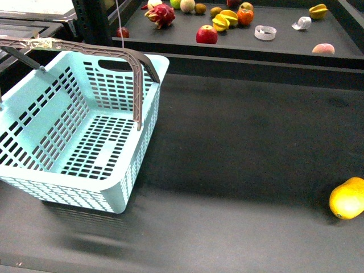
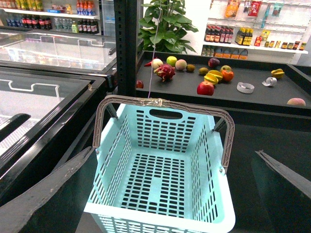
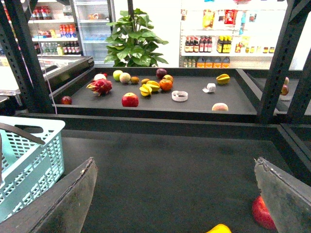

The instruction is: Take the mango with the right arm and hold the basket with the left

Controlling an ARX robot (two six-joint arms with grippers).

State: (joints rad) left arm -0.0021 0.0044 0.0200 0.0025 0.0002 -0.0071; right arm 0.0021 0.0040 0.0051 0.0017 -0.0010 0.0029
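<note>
The light-blue basket (image 1: pixel 85 196) stands empty on the dark table at the left, its grey-brown handles (image 1: pixel 85 48) raised. The yellow-orange mango (image 1: pixel 347 198) lies at the table's right edge, far from the basket. Neither gripper shows in the front view. In the left wrist view my left gripper (image 2: pixel 174 150) is open, with the basket (image 2: pixel 146 217) between and below its fingers (image 2: pixel 43 194). In the right wrist view my right gripper (image 3: pixel 175 160) is open and empty over bare table. The mango's tip (image 3: pixel 219 228) shows at that picture's lower edge.
A raised dark shelf (image 1: pixel 284 48) runs behind the table. On it lie a dragon fruit (image 1: pixel 162 15), a red apple (image 1: pixel 206 34), star fruits (image 1: pixel 224 21), an orange (image 1: pixel 245 16) and a tape roll (image 1: pixel 265 32). A red fruit (image 3: pixel 262 213) lies beside my right finger.
</note>
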